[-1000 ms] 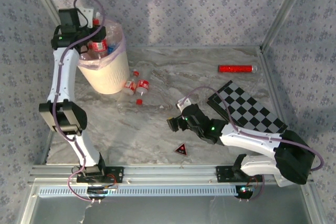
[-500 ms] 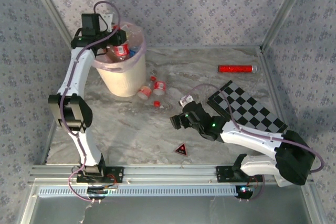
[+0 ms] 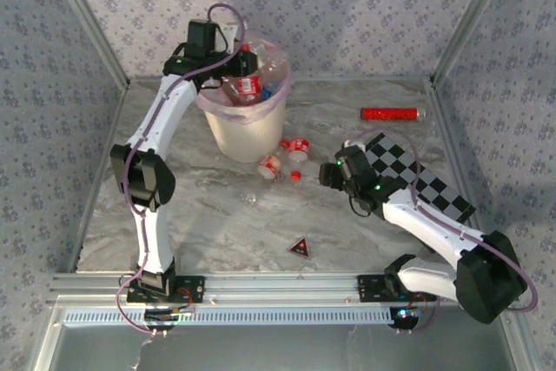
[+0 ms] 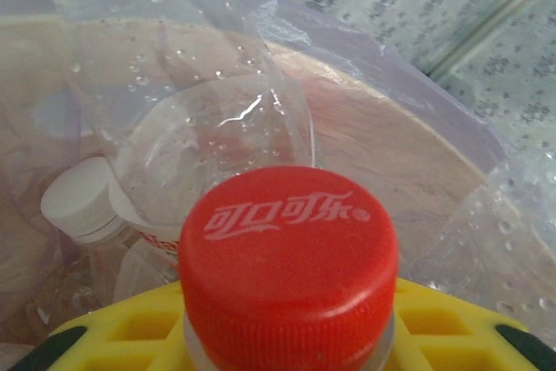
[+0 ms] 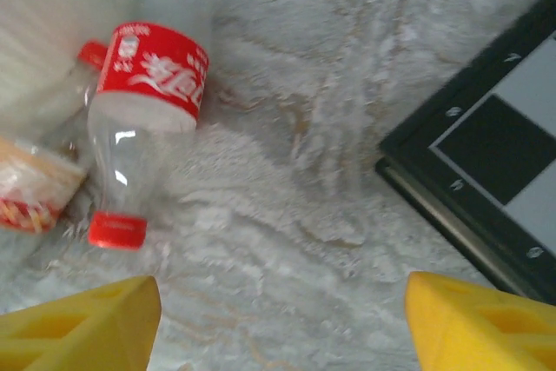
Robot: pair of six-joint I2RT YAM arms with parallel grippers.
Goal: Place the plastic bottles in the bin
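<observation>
L gripper (image 3: 233,65) clamps a red-capped bottle (image 4: 287,267) by the neck over the bin (image 3: 234,132), at the table's (image 3: 208,215) 12 o'clock, prob. so it drops straight in. R gripper (image 5: 282,310), jaws wide w/ nothing between, faces loose bottles (image 3: 287,154) at the bin's 4 o'clock, prob. lining up a grab.

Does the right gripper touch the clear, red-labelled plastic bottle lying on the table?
Apart. Right wrist view: bare marble separates the right gripper from the red-labelled bottle.

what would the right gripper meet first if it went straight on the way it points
Probably the bare table, between the red-label bottle and the checkerboard; the bottle lies just beside that line.
</observation>
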